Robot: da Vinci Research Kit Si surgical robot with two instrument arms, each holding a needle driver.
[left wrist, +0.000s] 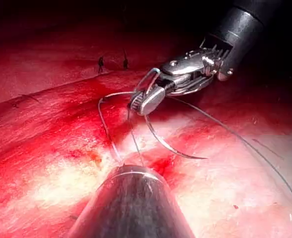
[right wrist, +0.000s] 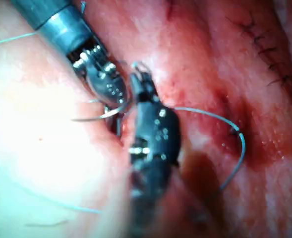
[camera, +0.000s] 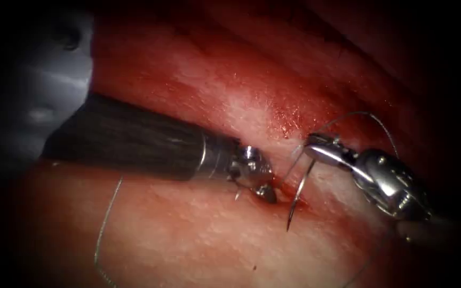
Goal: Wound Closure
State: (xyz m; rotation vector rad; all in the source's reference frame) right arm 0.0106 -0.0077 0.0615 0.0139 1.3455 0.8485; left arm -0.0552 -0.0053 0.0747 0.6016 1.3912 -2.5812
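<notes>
My right tool (camera: 316,145) comes in from the right and is shut on the curved needle (camera: 299,194) close to its thread end. The needle hangs free above the tissue (camera: 188,240), arcing down across the cut (camera: 281,184) with its tip bare at the front. From the left wrist, the right tool (left wrist: 143,101) holds the needle (left wrist: 170,146) clear of the surface. Thread (camera: 366,113) loops up and behind the right tool. My left tool (camera: 265,191) is shut, its tip pressed at the cut's left edge, holding nothing I can see. It (right wrist: 113,96) sits beside the needle (right wrist: 98,117).
A loose strand of thread (camera: 102,234) lies on the tissue at the front left. Finished dark stitches (right wrist: 264,49) stand in a separate line further back, away from this cut. Red fluid (camera: 289,120) wets the tissue around the cut. A grey object (camera: 54,80) stands beyond the tissue's left edge.
</notes>
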